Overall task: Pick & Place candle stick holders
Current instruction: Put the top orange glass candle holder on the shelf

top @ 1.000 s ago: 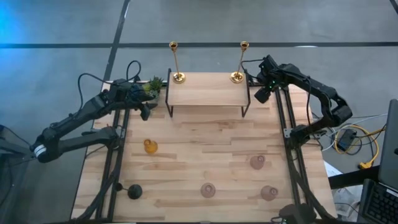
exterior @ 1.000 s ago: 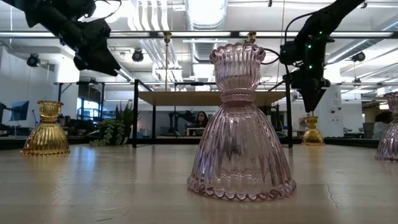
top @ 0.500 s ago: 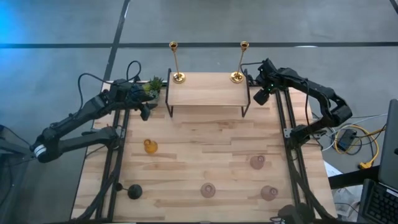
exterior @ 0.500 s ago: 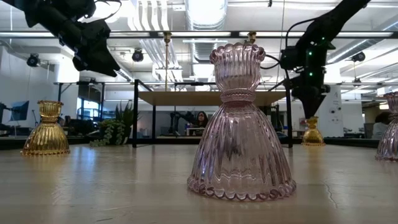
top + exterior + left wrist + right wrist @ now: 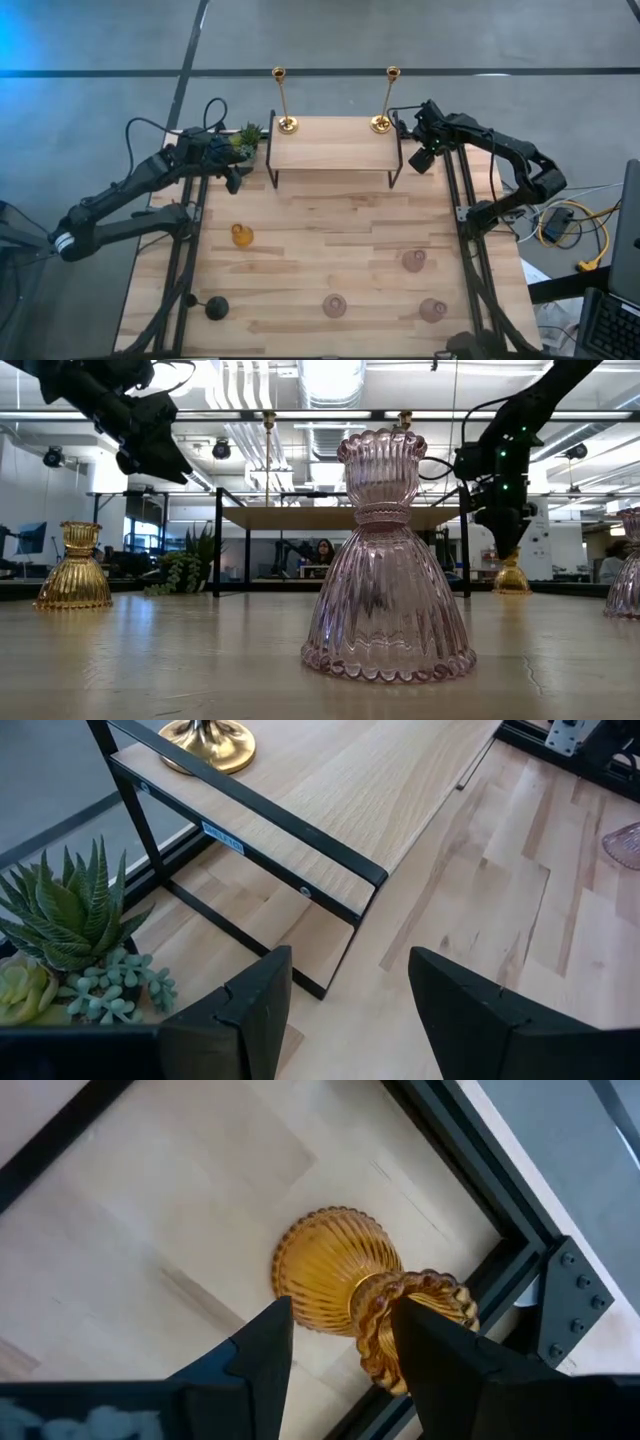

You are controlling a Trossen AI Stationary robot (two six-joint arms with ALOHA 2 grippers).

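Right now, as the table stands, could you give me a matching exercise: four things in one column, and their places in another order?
Things
1. black stemmed holder
2. left brass stick
3. potted plant
4. right gripper

Places
A. on top of the raised shelf
B. open over an amber glass holder
C. on the table near its left edge, far from the shelf
D. beside the shelf's left end, close to the left gripper

Pairs: 1-C, 2-A, 3-D, 4-B
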